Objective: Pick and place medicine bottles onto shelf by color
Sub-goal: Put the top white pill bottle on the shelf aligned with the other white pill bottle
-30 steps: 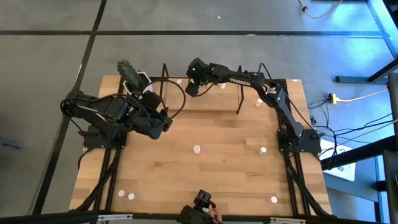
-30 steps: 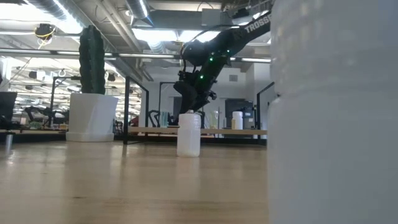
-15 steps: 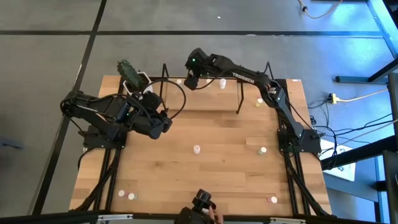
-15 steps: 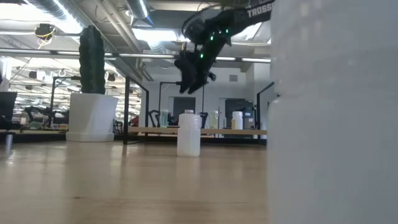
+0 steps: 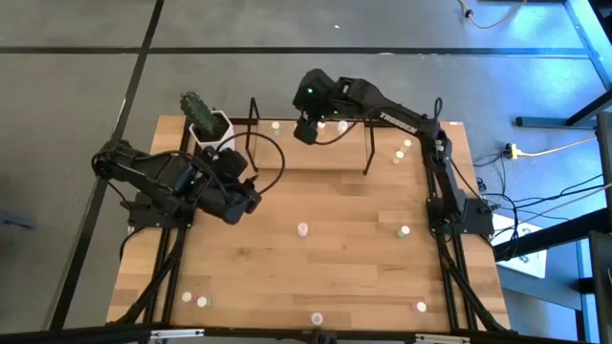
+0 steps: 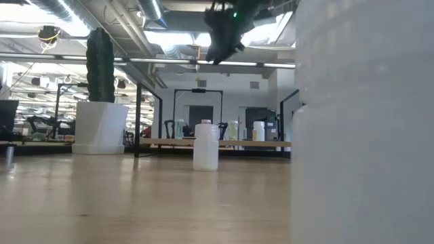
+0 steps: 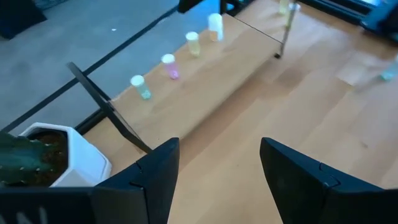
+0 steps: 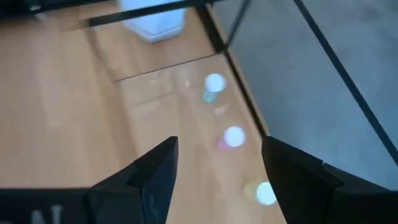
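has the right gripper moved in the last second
Yes. In the high view the right gripper has stayed at about the same spot, but in the low view it has risen well above the bottle on the table, fingers open and empty.

- White lettering is showing along the right arm's forearm link (image 5: 400, 118) in the high view, too small to read with certainty.
- Part of a white printed mark is showing on the wrist body at the edge of the right wrist view, too cropped to read.
- No other text, label or number is showing legibly.
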`<state>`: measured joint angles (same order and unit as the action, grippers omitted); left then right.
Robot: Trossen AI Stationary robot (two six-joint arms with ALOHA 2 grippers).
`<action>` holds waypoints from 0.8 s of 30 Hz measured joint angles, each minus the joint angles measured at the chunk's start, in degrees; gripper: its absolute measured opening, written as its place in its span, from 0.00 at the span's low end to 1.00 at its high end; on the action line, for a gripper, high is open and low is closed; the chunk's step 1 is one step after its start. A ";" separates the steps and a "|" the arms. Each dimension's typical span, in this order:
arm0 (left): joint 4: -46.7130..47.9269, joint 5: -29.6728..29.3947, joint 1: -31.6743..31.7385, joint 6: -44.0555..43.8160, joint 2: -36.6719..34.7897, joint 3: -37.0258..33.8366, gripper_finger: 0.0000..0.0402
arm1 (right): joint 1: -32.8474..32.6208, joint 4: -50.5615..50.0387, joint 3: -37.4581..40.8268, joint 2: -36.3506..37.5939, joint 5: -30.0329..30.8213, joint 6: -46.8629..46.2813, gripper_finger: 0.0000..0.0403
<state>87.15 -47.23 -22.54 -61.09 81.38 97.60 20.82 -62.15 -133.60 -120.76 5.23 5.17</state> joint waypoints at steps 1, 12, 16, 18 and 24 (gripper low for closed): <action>0.05 0.37 -0.56 0.12 0.00 0.00 0.54 | -0.91 -1.04 0.00 0.68 -0.12 -0.02 0.58; 0.85 9.25 -9.25 -0.90 0.00 0.00 0.54 | -16.80 -14.39 0.04 10.08 6.68 -5.15 0.58; 0.69 9.27 -12.20 -2.93 0.00 0.00 0.54 | -24.17 -18.20 0.04 13.24 6.44 -6.00 0.58; 0.25 9.17 -13.92 -3.38 0.00 0.00 0.54 | -27.51 -19.92 0.04 14.50 5.26 -4.88 0.58; -1.35 6.21 -18.03 -2.40 0.91 -0.03 0.54 | -34.93 -21.76 0.04 17.15 -3.34 -0.21 0.58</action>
<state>85.80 -41.01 -40.57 -63.49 82.29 97.57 -14.10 -83.90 -133.56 -103.61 1.89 4.96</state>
